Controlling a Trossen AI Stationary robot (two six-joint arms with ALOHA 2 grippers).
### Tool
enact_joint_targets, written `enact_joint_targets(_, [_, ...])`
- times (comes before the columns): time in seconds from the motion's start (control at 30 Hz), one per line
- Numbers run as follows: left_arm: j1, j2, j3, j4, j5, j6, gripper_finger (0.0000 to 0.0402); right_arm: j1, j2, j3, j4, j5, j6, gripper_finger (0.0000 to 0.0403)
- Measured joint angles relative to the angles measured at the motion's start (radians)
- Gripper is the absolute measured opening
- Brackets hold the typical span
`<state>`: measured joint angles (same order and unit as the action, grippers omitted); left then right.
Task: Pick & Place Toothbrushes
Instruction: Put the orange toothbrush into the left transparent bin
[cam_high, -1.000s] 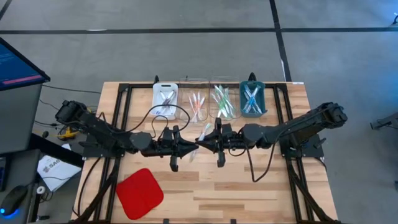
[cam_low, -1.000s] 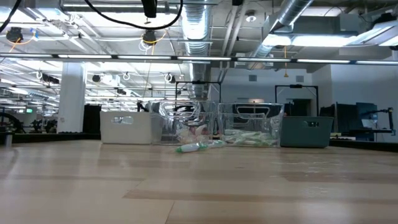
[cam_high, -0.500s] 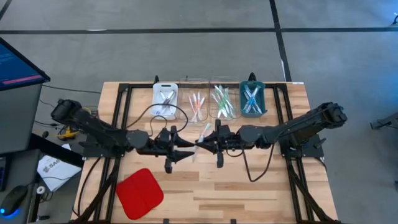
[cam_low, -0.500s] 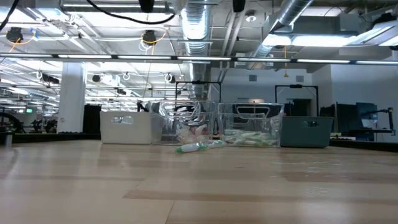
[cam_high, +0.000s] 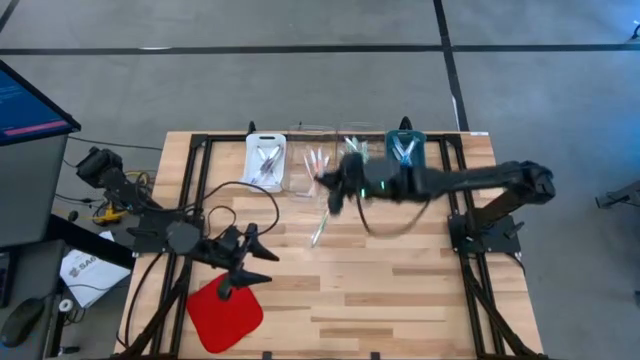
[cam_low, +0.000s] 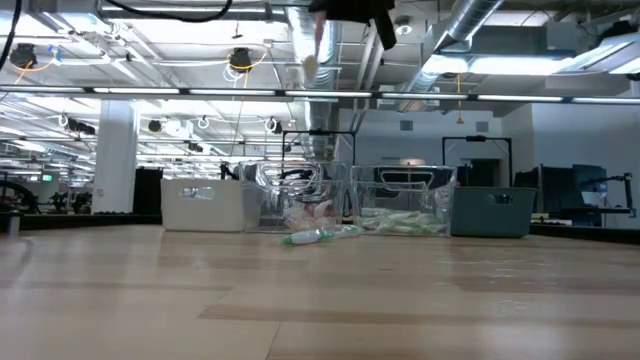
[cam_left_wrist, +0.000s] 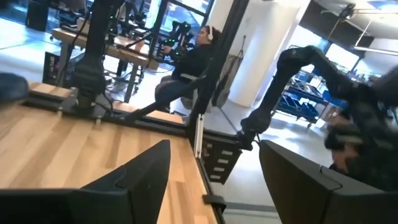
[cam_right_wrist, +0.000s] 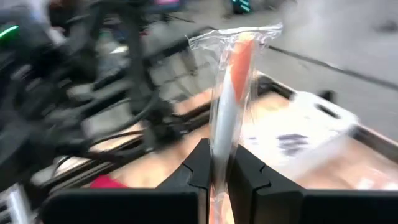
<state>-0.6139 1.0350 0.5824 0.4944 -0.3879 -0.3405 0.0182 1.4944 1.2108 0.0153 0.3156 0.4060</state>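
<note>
- Two arms are showing over the wooden table (cam_high: 400, 290) in the high view; the right gripper (cam_high: 330, 192) is hanging above the near edge of the row of trays, and the left gripper (cam_high: 258, 268) is hanging high on the left, just beside the red pad (cam_high: 225, 310).
- Right gripper (cam_right_wrist: 216, 163) is pinching its fingers tight on a wrapped toothbrush with an orange accent (cam_right_wrist: 235, 81), which is standing up between the jaws in a clear sleeve.
- Left gripper is spreading its fingers (cam_left_wrist: 134, 180) wide, with nothing between them.
- One green toothbrush (cam_high: 321, 228) is lying loose on the table, just in front of the trays; the low view is showing it (cam_low: 318, 236) flat on the wood.
- Four trays are lining the far edge: a white tray (cam_high: 266, 165), two clear trays (cam_high: 300, 172), and a teal tray (cam_high: 405, 160), each holding more toothbrushes.
- Beyond the table, the left wrist view is catching a seated person (cam_left_wrist: 189, 65).
</note>
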Motion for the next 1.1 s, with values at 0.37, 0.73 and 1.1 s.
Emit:
enact_joint_targets(0.37, [-0.016,-0.007,-0.023,0.009,-0.064,-0.061,0.0227,-0.397,0.049,0.201,-0.264,-0.235,0.367,0.002])
enact_joint_targets(0.73, [-0.087,0.113,-0.023,0.106,-0.184,-0.111,0.0226,-0.454,0.491,0.571,-0.456,-0.495,0.455,0.002])
enact_joint_targets(1.1, [-0.205,0.126,-0.023,0.105,-0.223,-0.087,0.022,-0.475,0.837,1.146,-1.106,-0.386,0.446,0.002])
